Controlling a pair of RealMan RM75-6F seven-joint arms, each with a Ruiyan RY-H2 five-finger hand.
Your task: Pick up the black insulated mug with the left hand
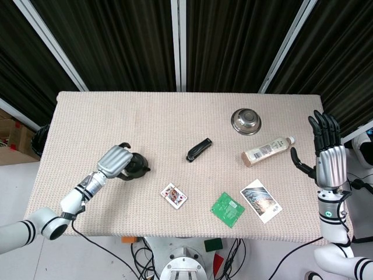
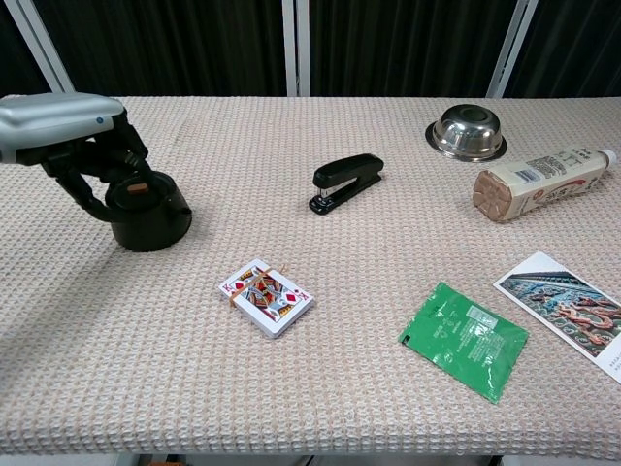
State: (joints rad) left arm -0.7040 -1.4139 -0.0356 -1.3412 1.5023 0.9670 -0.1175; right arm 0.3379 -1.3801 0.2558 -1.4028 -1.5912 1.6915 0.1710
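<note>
The black insulated mug (image 2: 147, 215) stands upright on the table near its left end, a small brown button on its lid. My left hand (image 2: 70, 139) comes at it from the left, fingers curled round the mug's upper part and thumb against its left side. From the head view, the left hand (image 1: 113, 161) covers the mug's (image 1: 136, 167) left half. My right hand (image 1: 327, 157) is held upright off the table's right edge, fingers spread and holding nothing; the chest view does not show it.
A black stapler (image 2: 345, 182) lies mid-table. A steel bowl (image 2: 466, 132) and a lying bottle (image 2: 539, 182) are at the right. Playing cards (image 2: 267, 296), a green packet (image 2: 464, 338) and a photo card (image 2: 568, 306) lie along the front on the beige table (image 1: 145, 116).
</note>
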